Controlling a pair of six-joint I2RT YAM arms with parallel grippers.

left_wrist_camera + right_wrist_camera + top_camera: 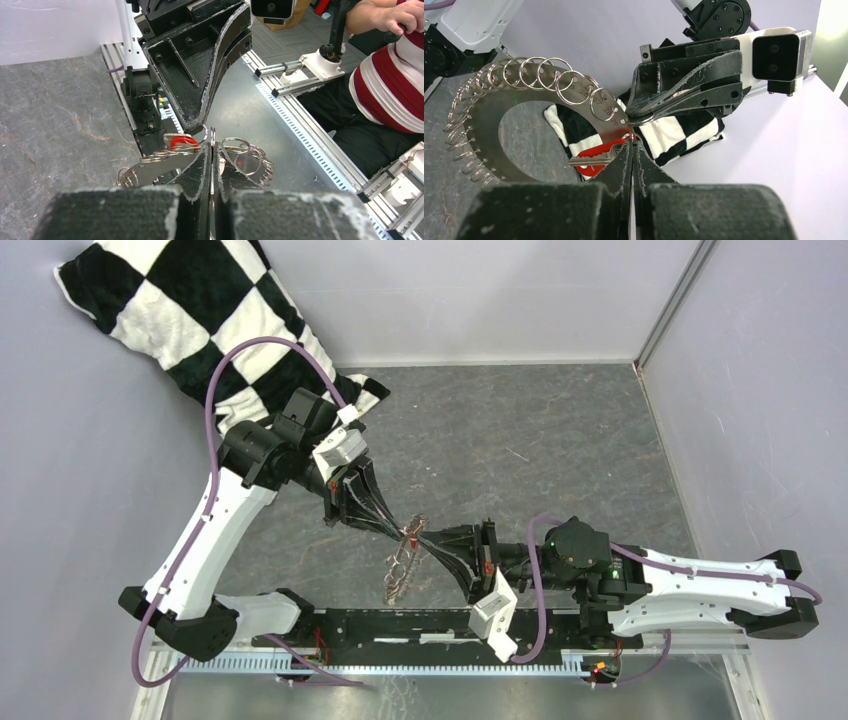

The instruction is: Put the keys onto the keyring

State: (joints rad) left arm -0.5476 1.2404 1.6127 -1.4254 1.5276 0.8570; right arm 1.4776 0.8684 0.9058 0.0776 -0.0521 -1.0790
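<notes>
Both arms meet over the middle of the table (560, 430). The left comes in from 10 o'clock, the right from 3 o'clock.

- Keyring (484, 130): held off the table between the two grippers, tilted, with its free side sagging toward 6 o'clock in the top view. It is a flat, dull grey metal disc with a hollow centre. Thin bright wire split rings (536, 72) fringe its rim and overlap like coils.
- Left gripper (212, 150): jaws pressed together on one small split ring at the disc's rim. My guess is that it acts as the anchor, holding that ring steady and within reach.
- Right gripper (631, 147): jaws fully together, apparently pinching the key (591, 161) at the end of its red head. The exact contact is hidden behind the fingertips.
- Key: glossy red plastic head and a slim silvery blade pointing to 9 o'clock in the right wrist view. It lies across the disc's face, just below the pinched ring. I cannot tell whether it is threaded on.
- Finger pads: black, rough, and frayed white along the edges.
- Checked plush cloth (180, 310): at 11 o'clock, well apart.
</notes>
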